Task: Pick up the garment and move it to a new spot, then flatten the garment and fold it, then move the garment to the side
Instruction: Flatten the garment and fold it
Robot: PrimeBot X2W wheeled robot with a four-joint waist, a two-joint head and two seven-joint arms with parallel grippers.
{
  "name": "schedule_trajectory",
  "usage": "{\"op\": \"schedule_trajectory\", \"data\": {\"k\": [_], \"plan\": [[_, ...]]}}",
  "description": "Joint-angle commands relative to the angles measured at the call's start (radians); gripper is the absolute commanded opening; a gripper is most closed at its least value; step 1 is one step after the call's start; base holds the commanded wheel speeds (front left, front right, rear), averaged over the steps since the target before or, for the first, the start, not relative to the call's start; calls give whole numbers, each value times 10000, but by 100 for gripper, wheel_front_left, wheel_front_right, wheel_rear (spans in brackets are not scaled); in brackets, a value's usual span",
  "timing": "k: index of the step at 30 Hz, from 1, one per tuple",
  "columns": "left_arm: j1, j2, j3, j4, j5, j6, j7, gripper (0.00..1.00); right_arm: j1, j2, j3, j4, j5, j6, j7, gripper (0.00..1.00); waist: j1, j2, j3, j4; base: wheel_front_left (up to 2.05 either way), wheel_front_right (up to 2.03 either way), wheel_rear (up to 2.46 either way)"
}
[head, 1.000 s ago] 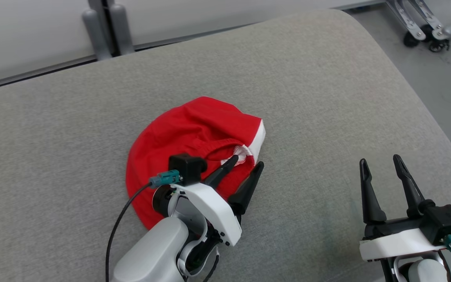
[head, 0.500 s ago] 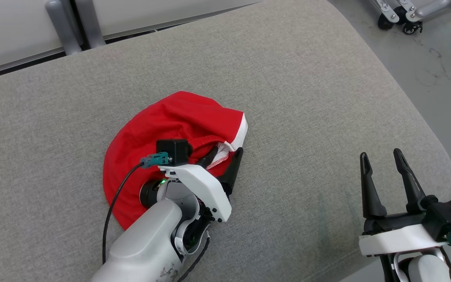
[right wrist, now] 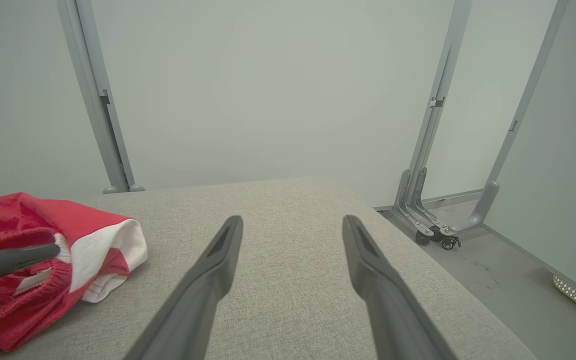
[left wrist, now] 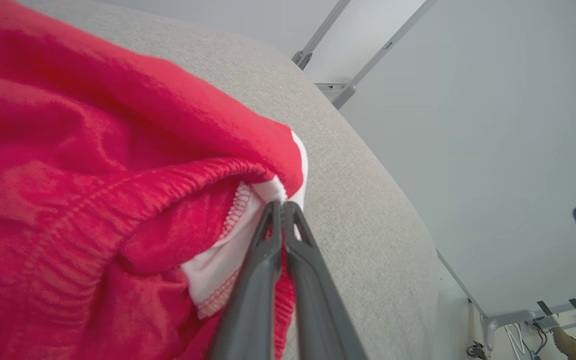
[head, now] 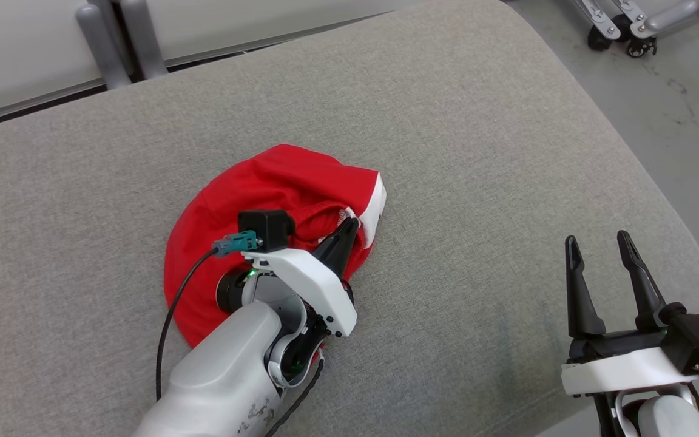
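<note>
Since half a second ago the left gripper (head: 348,227) has brought its two dark fingers together: they stood spread either side of the hem and now pinch the garment (head: 276,188) at its white-trimmed edge, tip to tip on the fabric in the left wrist view. Nearest the robot, at lower right, the right gripper (head: 597,240) hovers over the grey cushion (head: 477,139), fingers apart and holding nothing, well apart from the cloth. The red garment lies crumpled near the cushion's middle. Past the far right corner a wheeled metal frame (head: 628,27) stands on the floor (head: 689,121)
</note>
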Motion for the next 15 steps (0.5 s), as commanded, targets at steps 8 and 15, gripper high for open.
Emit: {"op": "schedule_trajectory", "data": {"k": [8,15], "plan": [[-1097,43,23,-1017,-381,-708,-320,0,3,-26,74,36,16,-21,-8,100,0,-1,-502,274,0,0,0],[-2315,177,490,-2498,-457,-934,-240,0,296,-25,-135,52,-141,-21,-8,100,0,-1,-1058,623,0,0,0]]}}
